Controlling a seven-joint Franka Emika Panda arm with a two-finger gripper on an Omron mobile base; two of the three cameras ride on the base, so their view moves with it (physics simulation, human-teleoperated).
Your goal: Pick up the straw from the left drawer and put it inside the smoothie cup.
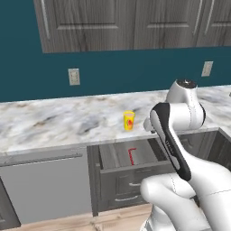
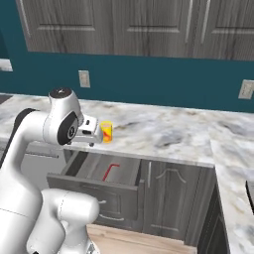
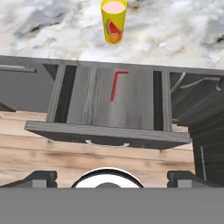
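Nearest of all, the white robot arm [image 1: 180, 149] is rising in the foreground of both base views, with its hand held out level above the open drawer. Its claw [image 3: 112, 177] is showing in the hand view as two small dark finger tips set well apart, gripping nothing, hanging above the drawer with a strip of wooden floor [image 3: 87, 153] below them. Just beyond, the left drawer [image 3: 109, 135] is standing pulled out from the cabinet, its dark grey wood-grain bottom fully exposed. Inside it, the straw [image 3: 114, 85] is lying flat on the drawer bottom toward the back, its long part running front to back and its short bent end pointing sideways at the far end; it is showing red against the grey in the left base view [image 1: 131, 155] and the right base view [image 2: 110, 171] too. Farther back, the marbled surface [image 1: 54, 119] is running across the scene, and the smoothie cup [image 3: 113, 21] is standing upright on it near its front edge, just behind the drawer, yellow with a red mark on its side and pink contents. Behind everything, a teal wall [image 1: 113, 67] is carrying an outlet [image 1: 74, 76], with dark upper cabinets [image 1: 122, 22] above.
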